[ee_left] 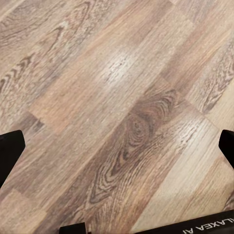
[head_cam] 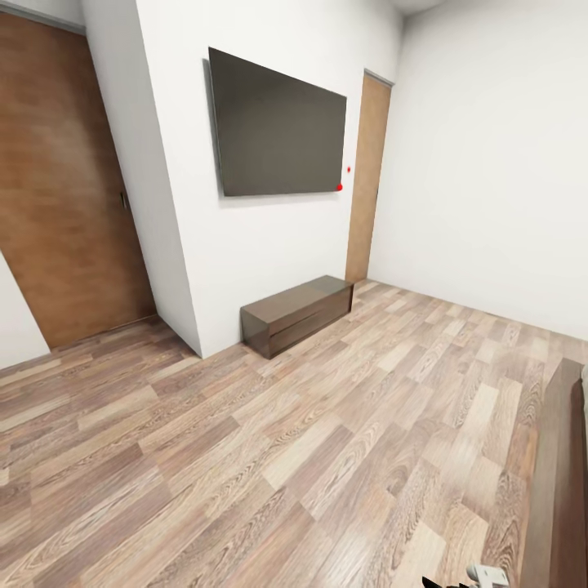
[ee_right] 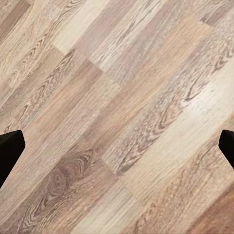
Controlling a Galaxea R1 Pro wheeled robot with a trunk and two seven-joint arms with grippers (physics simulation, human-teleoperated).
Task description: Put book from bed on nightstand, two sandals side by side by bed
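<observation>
left gripper (ee_left: 117, 146): fingers (ee_left: 9, 148) spread wide, one dark tip at each side edge of the left wrist view, nothing between them; bare wood-plank floor (ee_left: 122, 97) under it.
right gripper (ee_right: 117, 148): fingers (ee_right: 9, 151) likewise parted wide and released, holding nothing; pale and brown planks under it.
robot part: small grey-white and black bit (head_cam: 482, 576) at the bottom edge of the head view, right of centre; cannot tell which part it is.
bed (head_cam: 559, 490): dark brown wooden frame edge running up the right side of the head view, with a sliver of light-grey mattress at the very right edge above it; the rest lies out of frame.
floor, mid: brown wood planks run diagonally across the whole lower half of the head view.
low cabinet (head_cam: 296, 314): dark brown, glossy, long and low, standing on the floor against the white wall, under the screen.
wall screen (head_cam: 278, 126): large dark flat panel mounted on the white wall (head_cam: 245, 245); two small red dots beside its lower right corner.
near door (head_cam: 65, 180): wide brown wooden door at left, set back behind the wall corner.
far door (head_cam: 367, 175): narrow brown door in the far corner, right of the screen.
bedroom: white walls meet at the far right corner.
</observation>
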